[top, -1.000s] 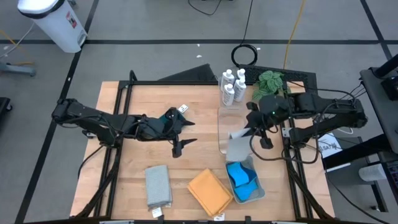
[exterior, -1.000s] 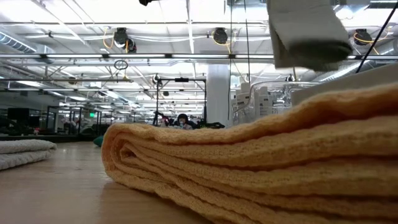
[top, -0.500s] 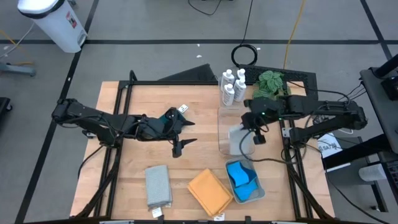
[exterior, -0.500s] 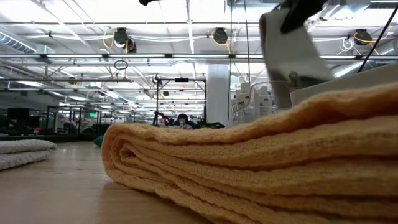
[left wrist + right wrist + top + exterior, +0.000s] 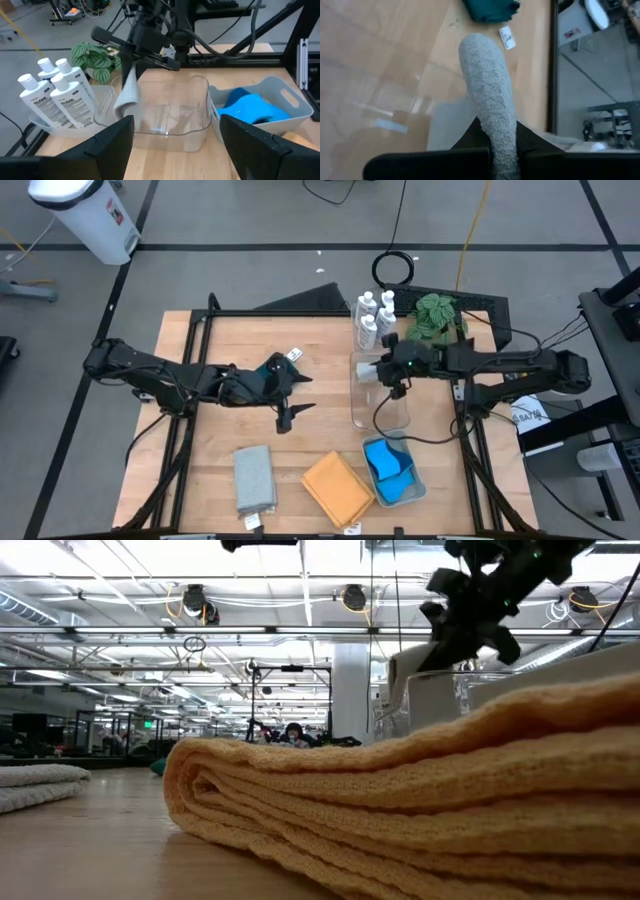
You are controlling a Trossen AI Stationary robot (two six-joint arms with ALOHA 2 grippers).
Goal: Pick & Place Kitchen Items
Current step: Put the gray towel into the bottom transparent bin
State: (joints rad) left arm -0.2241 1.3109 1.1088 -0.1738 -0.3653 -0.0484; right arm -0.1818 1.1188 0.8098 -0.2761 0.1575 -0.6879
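I have the right gripper (image 5: 131,50) pressed shut on a folded grey cloth (image 5: 126,92), which hangs from the jaws like a limp tongue over the clear plastic bin (image 5: 165,122); in the right wrist view the cloth (image 5: 487,105) runs straight out from between my fingers with the bin's glassy floor behind it. My read is that I am at the lowering-and-release part of this placement. The cloth's free end looks close to the bin's wall on the side nearest the white bottles (image 5: 52,97), so before letting go I would carry the jaws a little toward the bin's middle, away from the bottles, so the fabric cannot drape over the rim. Then I would sink the jaws until the hanging end folds onto the floor below them, and only then part the fingers, lifting straight up so the terry does not snag. The left gripper (image 5: 292,395) hangs with its jaws spread and nothing between them, the dark teal-green cloth (image 5: 270,368) lying just beside them on the wood. The other grey cloth (image 5: 254,478) and the orange cloth (image 5: 338,488) lie well apart from both sets of jaws near the table's front edge, and the blue cloths (image 5: 247,105) sit in the pale tray (image 5: 285,92) next to the bin
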